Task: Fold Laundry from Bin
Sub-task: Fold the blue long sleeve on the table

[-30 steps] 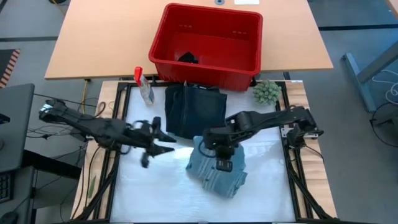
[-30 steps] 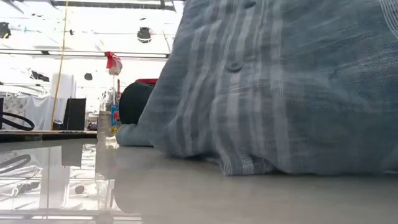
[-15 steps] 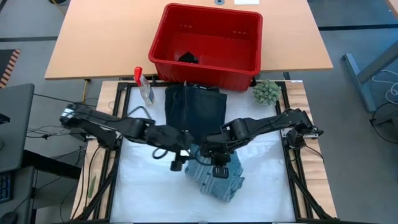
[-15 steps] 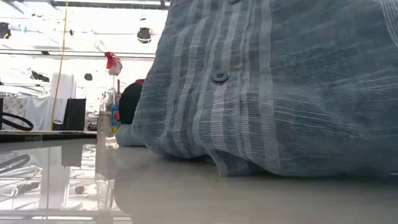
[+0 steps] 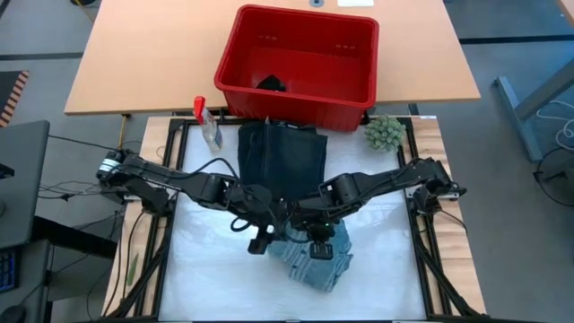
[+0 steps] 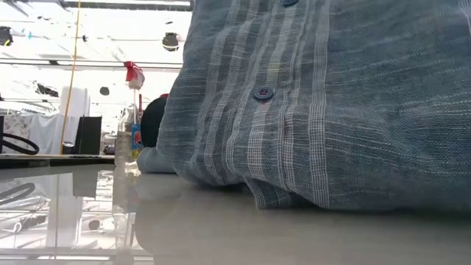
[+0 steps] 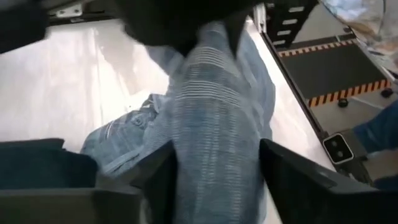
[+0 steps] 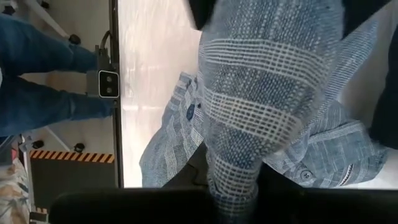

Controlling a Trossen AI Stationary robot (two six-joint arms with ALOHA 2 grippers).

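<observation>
Both grippers meet over the grey-blue shirt (image 5: 314, 256) bunched mid-table, well short of the bin (image 5: 300, 63). The right gripper (image 5: 309, 235) is pinched onto a fold; the left gripper (image 5: 269, 235), jaws apart, straddles the same strip (not clamped, I'd say) from its left.

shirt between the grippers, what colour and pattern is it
The shirt is faded grey-blue with paler woven stripes; low view shows it best.
</observation>
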